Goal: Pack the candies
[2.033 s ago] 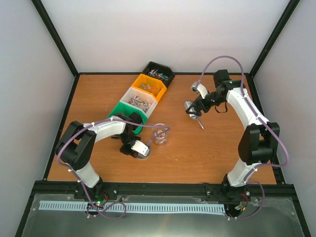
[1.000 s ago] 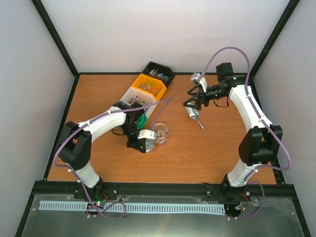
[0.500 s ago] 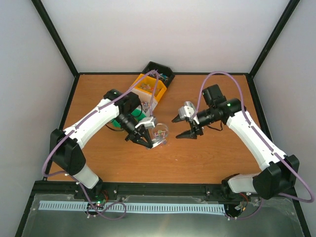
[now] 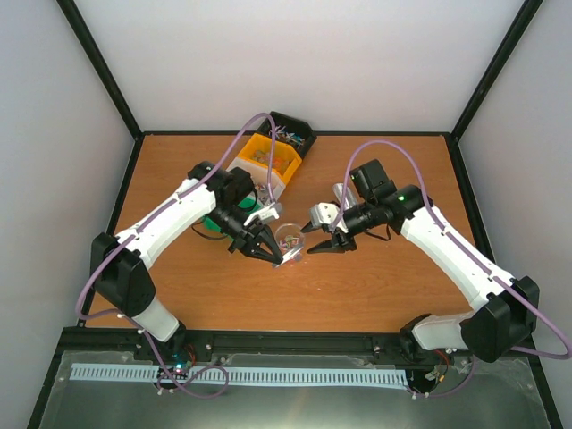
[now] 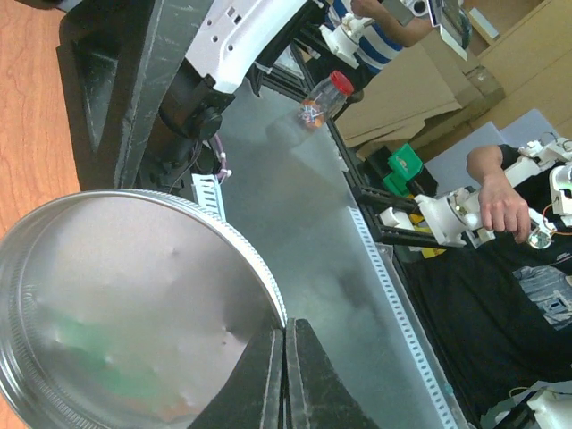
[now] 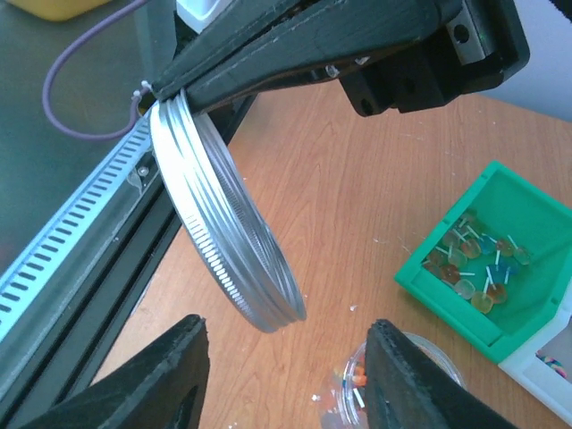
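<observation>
Left gripper (image 5: 285, 357): black two-finger gripper, clamped on the rim of the lid. In the left wrist view the fingers rise from the bottom edge with no gap between them.
Lid: round silver metal lid with a threaded rim (image 6: 228, 241), held tilted on edge above the table at the upper left of the right wrist view. Its top is hidden behind the left fingers.
Right gripper (image 6: 286, 357): fingers spread wide, grasping nothing. Only the finger ends show, cut off by the bottom edge.
Jar: clear round jar (image 4: 290, 239) at the centre of the overhead view, between the two grippers, mouth uncovered. In the right wrist view it is cut off at the bottom edge.
Candies: tiny wrapped sweets in mixed colours (image 6: 351, 380). A few show inside the jar, too blurred to count. More lie in the green bin.
Green bin: small green plastic bin (image 6: 442, 219), at the right of the right wrist view.
Other bins: black bin (image 4: 293, 132) and orange bin (image 4: 265, 159) at upper centre overhead. Of the white bin (image 6: 536, 371), only a corner shows.
Table: brown wooden table (image 4: 384, 286).
</observation>
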Robot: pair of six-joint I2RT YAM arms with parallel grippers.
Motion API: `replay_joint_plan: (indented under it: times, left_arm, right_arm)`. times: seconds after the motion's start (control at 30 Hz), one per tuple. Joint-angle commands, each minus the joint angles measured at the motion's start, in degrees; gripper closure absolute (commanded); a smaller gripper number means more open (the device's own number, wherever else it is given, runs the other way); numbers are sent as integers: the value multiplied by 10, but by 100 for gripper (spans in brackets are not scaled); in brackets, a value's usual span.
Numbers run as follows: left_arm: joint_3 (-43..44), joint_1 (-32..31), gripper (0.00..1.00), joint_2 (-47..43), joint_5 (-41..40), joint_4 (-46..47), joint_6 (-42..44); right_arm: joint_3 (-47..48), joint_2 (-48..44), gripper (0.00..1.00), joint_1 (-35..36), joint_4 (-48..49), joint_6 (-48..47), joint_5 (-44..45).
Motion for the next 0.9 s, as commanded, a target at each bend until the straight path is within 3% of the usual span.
replay_joint_plan:
  times: [0.0,0.3,0.63,0.8,0.87]
  left_arm:
    - [20,1,99,10,46,-8,0]
    - [25,1,99,24,63,-9,-4]
    - [29,12,99,33,70,-9,-10]
    - [46,41,94,32,65,-10,-15]
    - [59,65,84,33,60,-9,-13]
  right_arm:
    - [21,-2,55,13,9,13,-8]
    - [39,-5,66,25,-9,23,-15]
    - [31,-14,85,29,-22,22,-13]
    - [20,-14,94,28,-2,66,-10]
    - [14,-9,96,20,16,98,-27]
